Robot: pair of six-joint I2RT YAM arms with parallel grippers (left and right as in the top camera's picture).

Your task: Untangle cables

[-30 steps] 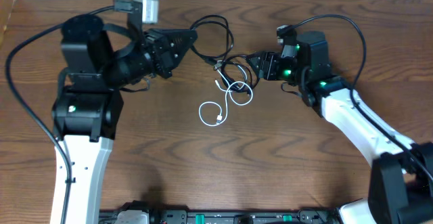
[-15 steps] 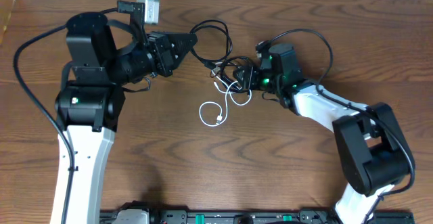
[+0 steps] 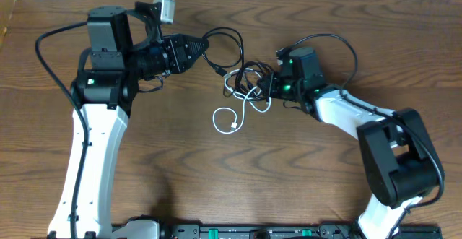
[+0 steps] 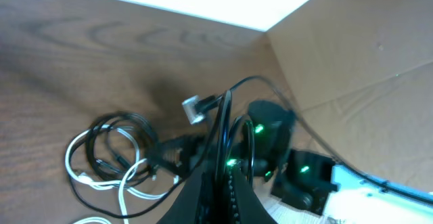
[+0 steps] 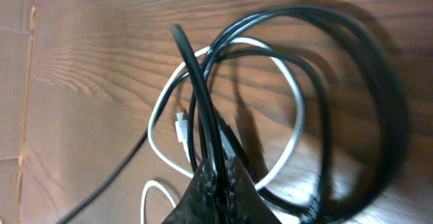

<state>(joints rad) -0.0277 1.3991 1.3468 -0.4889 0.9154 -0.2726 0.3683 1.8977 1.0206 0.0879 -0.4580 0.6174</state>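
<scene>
The cables, one thin white cord (image 3: 226, 120) and thin black cords (image 3: 249, 73), lie knotted together at the middle of the brown wooden table (image 3: 289, 181), a little toward its far edge.

Over the last second the right gripper (image 3: 264, 86) has swung left, from just right of the knot onto its right side. It is now clamped on black strands that run up between its closed fingers (image 5: 215, 166). The left gripper (image 3: 207, 46) has stayed at the far left of the knot, closed on a black strand (image 4: 223, 119) near a silver plug (image 4: 194, 109). The white loops on the right of the tangle have bunched slightly leftward, while the near white loop has hardly moved.

Both ends of the knot now seem secured, so I judge that pulling apart could begin. Nothing is freed yet.

The right wrist view does not show whether one or two black strands are pinched, as the fingers hide the crossing. The left wrist view is blurred, so the strand's grip there is hard to trace. The overhead view does not resolve which black cord passes over which, nor where the other black plug ends lie. The thicker black wire (image 3: 339, 40) of the right arm arcs close by.
</scene>
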